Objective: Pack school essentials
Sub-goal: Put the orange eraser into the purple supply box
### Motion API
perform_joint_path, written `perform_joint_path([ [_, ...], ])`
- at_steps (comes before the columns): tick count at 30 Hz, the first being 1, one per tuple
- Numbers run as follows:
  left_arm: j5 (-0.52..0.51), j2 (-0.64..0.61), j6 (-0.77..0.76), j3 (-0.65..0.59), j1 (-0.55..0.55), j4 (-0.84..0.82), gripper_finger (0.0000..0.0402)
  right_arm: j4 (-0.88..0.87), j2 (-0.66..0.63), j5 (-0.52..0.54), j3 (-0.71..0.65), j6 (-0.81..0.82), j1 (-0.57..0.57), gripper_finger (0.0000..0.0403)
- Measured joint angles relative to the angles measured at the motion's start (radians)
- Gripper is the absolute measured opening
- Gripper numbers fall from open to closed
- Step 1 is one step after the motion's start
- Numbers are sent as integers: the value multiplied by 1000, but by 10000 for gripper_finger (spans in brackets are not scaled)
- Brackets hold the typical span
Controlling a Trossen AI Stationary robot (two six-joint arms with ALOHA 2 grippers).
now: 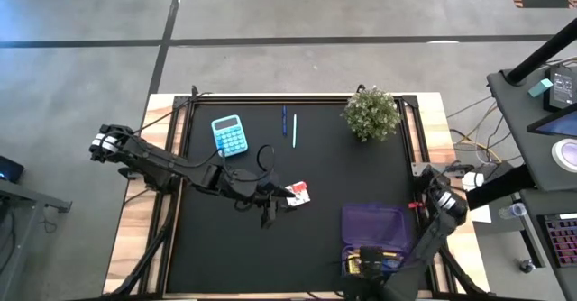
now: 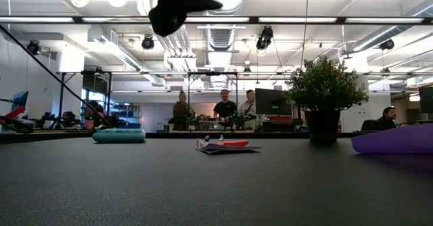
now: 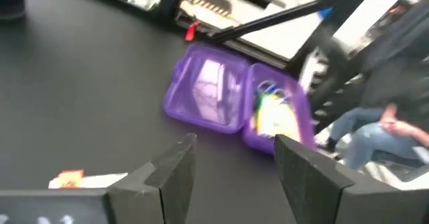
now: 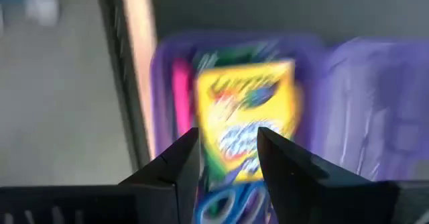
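Observation:
A translucent purple case lies open near the table's front right. In its tray lie a yellow-green crayon box, a pink marker and blue-handled scissors. My right gripper hovers open over the crayon box, pointing down. A white-and-red packet lies flat on the black mat at mid-table. My left gripper hangs open just left of the packet, above the mat. Two thin pens lie side by side near the far edge.
A blue calculator lies at the far left of the mat. A bushy potted plant stands at the far right. Bare mat stretches along the near left. People stand in the room behind the table.

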Motion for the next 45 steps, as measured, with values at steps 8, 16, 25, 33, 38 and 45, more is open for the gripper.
perform_joint_path([
  [8,15,129,-27,16,65,-115,184,-66,-153,592,-17,380,-5,137],
  [16,15,267,146,17,95,-96,184,-125,-252,733,-48,714,-91,137],
  [25,14,308,220,17,97,-80,184,-134,-333,709,-152,840,-115,181],
  [33,-6,341,251,16,108,-64,184,-61,-348,703,-281,928,-121,216],
  [38,-7,396,250,20,125,-2,184,-14,-348,703,-358,937,-132,217],
  [45,-44,422,301,18,145,-1,184,9,-349,675,-442,958,-133,217],
])
